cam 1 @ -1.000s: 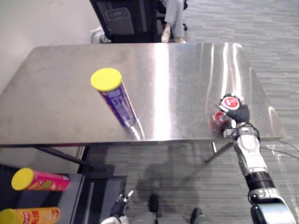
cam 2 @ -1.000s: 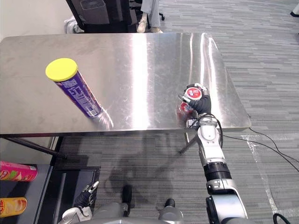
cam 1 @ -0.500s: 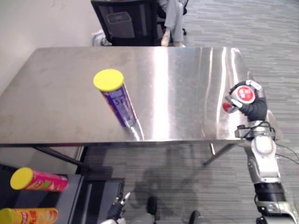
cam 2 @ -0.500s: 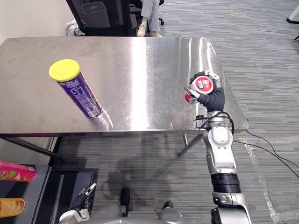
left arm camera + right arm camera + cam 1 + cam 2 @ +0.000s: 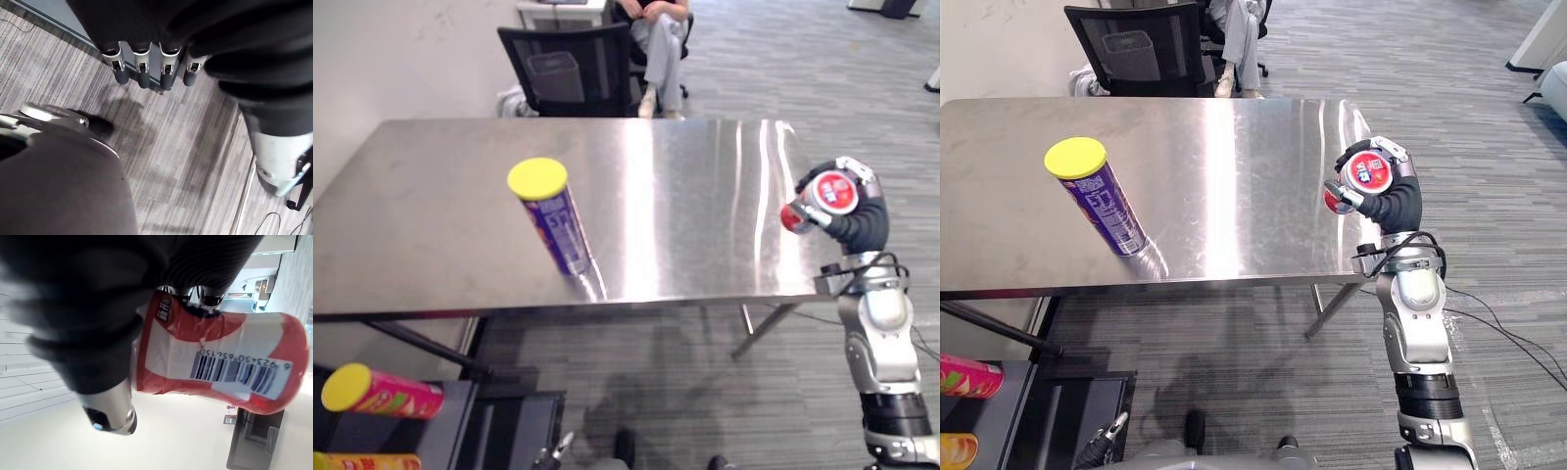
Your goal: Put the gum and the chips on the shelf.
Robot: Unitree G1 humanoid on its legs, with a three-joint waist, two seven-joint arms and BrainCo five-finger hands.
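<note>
right hand (image 5: 1398, 202) curled round gum (image 5: 1359, 179), raised over table (image 5: 1234, 166) edge | chips (image 5: 1099, 198) upright, well left of it, untouched | left hand (image 5: 144, 68) low, fingers straight, empty | neither item shelved yet

The right hand (image 5: 1398, 202) grips the red gum tub (image 5: 1367, 173) above the table's (image 5: 1234, 176) right edge.

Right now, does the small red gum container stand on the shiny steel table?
No, the right hand holds the red gum container in the air near the edge of the table.
</note>
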